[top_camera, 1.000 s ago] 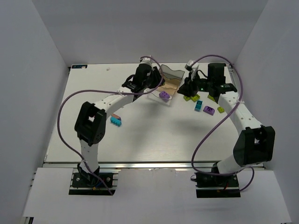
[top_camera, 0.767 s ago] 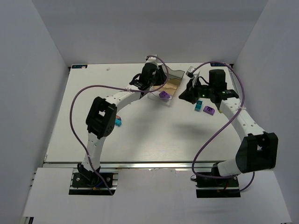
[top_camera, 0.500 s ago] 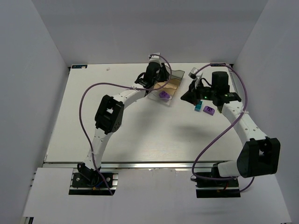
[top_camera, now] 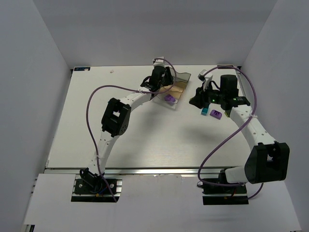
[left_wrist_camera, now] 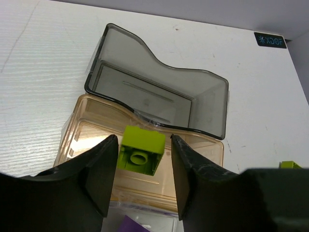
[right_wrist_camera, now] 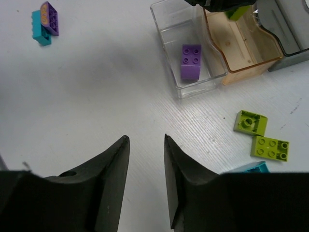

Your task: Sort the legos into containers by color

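The three-compartment tray stands at the table's back middle. My left gripper hovers over its amber middle compartment. Its jaws are slightly apart around a tilted lime brick, with a small gap at the right finger. A purple brick lies in the clear compartment. The grey compartment holds nothing. My right gripper is open and empty above bare table, right of the tray. Two lime bricks lie near it.
A teal brick and a purple brick lie on the table under the right arm. A teal brick with a purple piece on top lies apart on the table's left side. White walls enclose the table.
My left arm has stretched farther out and lowered its gripper over the tray. My right gripper has drifted slightly to the right, away from the tray.
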`<state>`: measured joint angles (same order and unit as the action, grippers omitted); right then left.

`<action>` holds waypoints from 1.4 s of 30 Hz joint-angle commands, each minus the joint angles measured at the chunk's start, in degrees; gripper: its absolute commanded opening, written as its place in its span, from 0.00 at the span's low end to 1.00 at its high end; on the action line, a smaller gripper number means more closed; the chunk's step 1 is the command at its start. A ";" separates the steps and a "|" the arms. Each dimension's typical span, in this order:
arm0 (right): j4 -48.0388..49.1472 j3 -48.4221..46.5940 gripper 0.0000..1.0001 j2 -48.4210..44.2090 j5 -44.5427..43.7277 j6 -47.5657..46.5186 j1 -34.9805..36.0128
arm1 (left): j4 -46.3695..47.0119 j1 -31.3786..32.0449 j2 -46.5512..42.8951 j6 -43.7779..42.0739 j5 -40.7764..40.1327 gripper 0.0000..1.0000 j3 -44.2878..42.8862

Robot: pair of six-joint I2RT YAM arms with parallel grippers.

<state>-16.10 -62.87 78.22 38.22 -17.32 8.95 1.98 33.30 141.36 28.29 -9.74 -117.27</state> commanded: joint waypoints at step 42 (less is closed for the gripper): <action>-28.55 -42.51 0.87 47.29 -36.20 -16.08 -0.51 | -12.70 -1.39 -83.35 11.25 -3.53 0.75 73.93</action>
<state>-44.10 -104.99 124.29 2.68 -31.70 8.64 -10.48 32.03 60.36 37.50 -11.66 -44.53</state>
